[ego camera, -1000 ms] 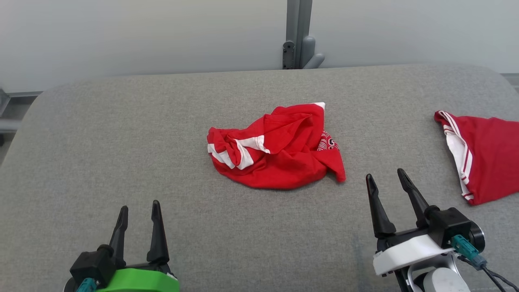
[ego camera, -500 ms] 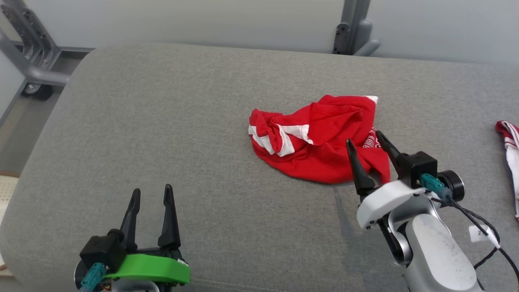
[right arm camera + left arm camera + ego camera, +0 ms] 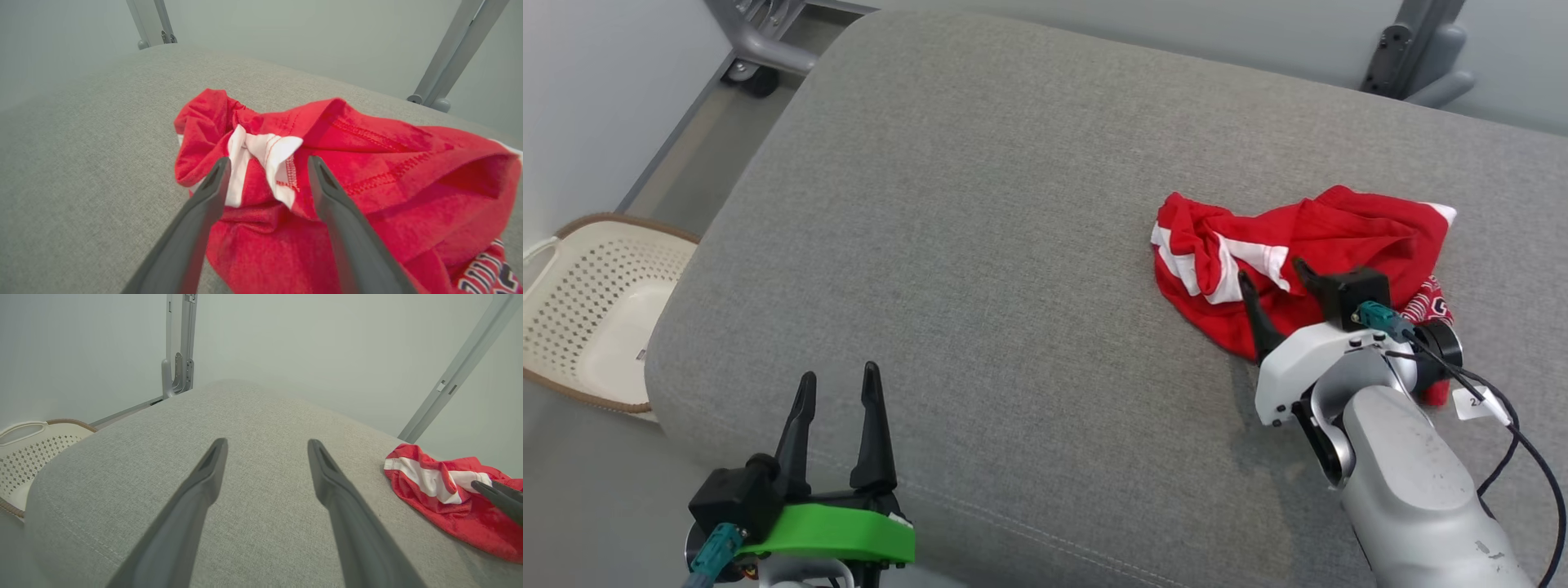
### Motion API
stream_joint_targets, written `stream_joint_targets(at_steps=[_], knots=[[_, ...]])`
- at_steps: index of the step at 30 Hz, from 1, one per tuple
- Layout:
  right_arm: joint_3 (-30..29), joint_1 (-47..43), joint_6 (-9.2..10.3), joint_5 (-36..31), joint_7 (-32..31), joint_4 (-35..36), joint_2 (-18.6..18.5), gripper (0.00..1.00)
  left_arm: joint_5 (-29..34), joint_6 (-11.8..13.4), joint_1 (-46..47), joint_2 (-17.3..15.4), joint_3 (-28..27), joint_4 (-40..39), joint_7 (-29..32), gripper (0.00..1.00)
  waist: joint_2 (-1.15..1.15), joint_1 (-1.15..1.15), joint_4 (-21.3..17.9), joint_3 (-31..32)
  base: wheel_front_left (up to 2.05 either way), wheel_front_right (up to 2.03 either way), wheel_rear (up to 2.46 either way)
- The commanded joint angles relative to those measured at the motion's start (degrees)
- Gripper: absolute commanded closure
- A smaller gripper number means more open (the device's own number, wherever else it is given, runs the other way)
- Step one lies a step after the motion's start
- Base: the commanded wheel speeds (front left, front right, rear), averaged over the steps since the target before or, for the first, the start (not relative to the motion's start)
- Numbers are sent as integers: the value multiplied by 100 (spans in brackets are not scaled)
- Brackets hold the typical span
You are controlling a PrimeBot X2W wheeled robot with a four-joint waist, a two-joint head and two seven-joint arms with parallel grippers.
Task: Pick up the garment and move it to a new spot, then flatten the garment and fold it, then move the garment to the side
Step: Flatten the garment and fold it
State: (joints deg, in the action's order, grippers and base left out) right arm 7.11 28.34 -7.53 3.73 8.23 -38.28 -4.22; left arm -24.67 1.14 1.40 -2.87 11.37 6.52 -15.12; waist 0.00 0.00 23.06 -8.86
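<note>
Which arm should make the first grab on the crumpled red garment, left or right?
Right. The right tool is open, flanking the white-striped fold of the red garment. The left tool, also open, sits over bare grey cushion, well apart from it.

garment [image 3: 1347, 233]: red, white stripes, printed lettering at one corner. Crumpled in a heap, unfolded, on the grey surface [image 3: 1013, 245], right side.
</note>
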Motion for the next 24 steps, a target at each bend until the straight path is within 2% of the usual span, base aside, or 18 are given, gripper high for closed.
stream_joint_targets(at_steps=[1,3,4,6,10,14,19,24], knots=[[-52,112,9,-9,61,-109,-39,55,-30,42,54,-6,1,-22,-1,0,0,0,262,-177,0,0,0],[-102,215,9,0,84,-307,-30,73,-44,51,47,-6,6,-30,-1,0,0,0,270,-188,0,0,0],[-137,269,9,37,98,-388,-25,78,-45,64,44,-6,4,-35,-1,0,0,0,265,-194,0,0,0],[-138,399,9,82,118,-533,-1,100,-53,83,36,-6,-13,-39,-1,0,0,0,227,-202,0,0,0],[-29,584,9,210,295,-659,37,100,-28,64,54,-5,-41,-30,-1,0,0,0,68,-188,0,0,0],[280,715,9,570,470,-459,89,100,49,41,40,-6,-111,-13,-1,0,0,0,-230,-125,0,0,0],[741,693,9,1069,488,128,104,100,144,-5,20,-6,-178,1,-1,0,0,0,-706,7,0,0,0],[896,451,9,1507,288,832,-31,100,198,-24,-8,-7,-207,32,-1,0,0,0,-1071,124,0,0,0]])
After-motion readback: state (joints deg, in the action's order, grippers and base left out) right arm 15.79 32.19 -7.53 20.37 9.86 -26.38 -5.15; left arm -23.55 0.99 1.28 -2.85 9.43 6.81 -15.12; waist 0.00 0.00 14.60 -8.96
